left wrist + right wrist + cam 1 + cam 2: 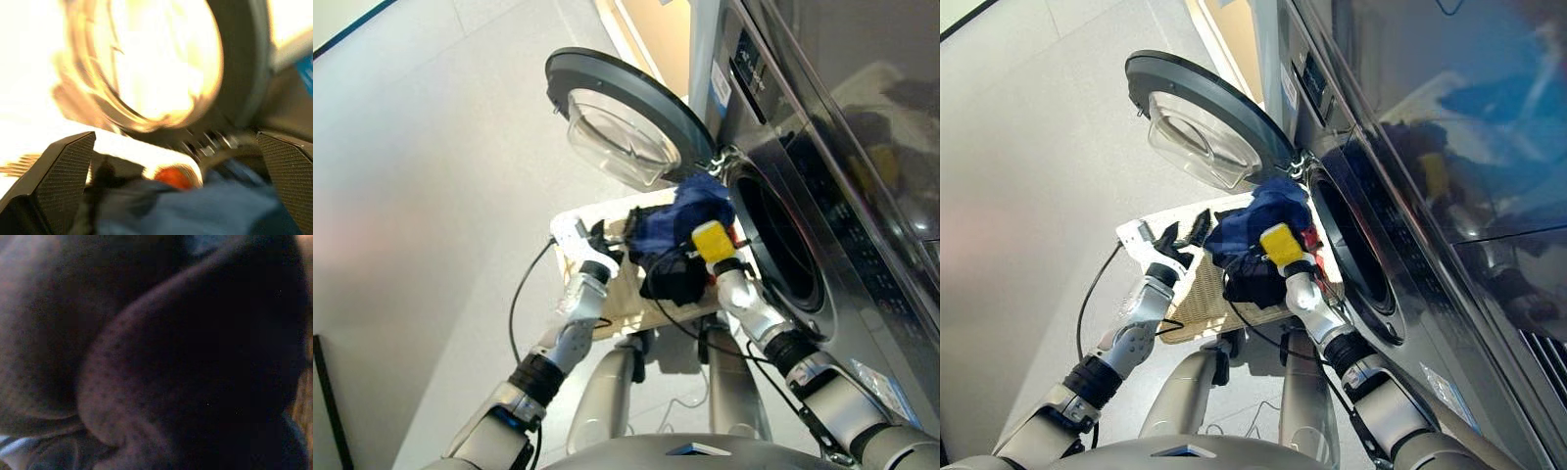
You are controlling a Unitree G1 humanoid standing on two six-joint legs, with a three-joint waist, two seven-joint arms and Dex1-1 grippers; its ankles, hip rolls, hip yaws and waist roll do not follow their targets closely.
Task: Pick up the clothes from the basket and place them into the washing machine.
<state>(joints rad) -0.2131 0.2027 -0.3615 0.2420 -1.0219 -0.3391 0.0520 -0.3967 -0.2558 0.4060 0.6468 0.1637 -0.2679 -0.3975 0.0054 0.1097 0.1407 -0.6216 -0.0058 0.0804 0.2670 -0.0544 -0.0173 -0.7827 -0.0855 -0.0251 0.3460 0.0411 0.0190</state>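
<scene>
The navy garment [690,217] is bunched up in the air above the basket's [1160,227] edge nearest the washer [822,166], its top almost at the rim of the drum mouth [783,245]. The black garment [675,277] hangs just under it, against the right gripper [700,257], and a sliver of the coral-red one [1310,238] shows between the navy cloth and the drum rim. The right gripper is buried in this bundle; its wrist view is filled with dark cloth, so whether its fingers are pressed together or spread cannot be told. The left gripper [607,238] hovers over the basket's far side, at the edge away from the washer, its two black fingers [63,171] spread apart with nothing between them; its wrist view looks past them at blue cloth, a spot of red and the door's glass bowl. The basket is raised above the floor [431,176] in front of the machine, with its woven bottom bare near the left arm. The door [626,113] stands swung wide open beyond the basket, clear bowl facing the robot, hinged beside the drum mouth, whose interior is dark.
</scene>
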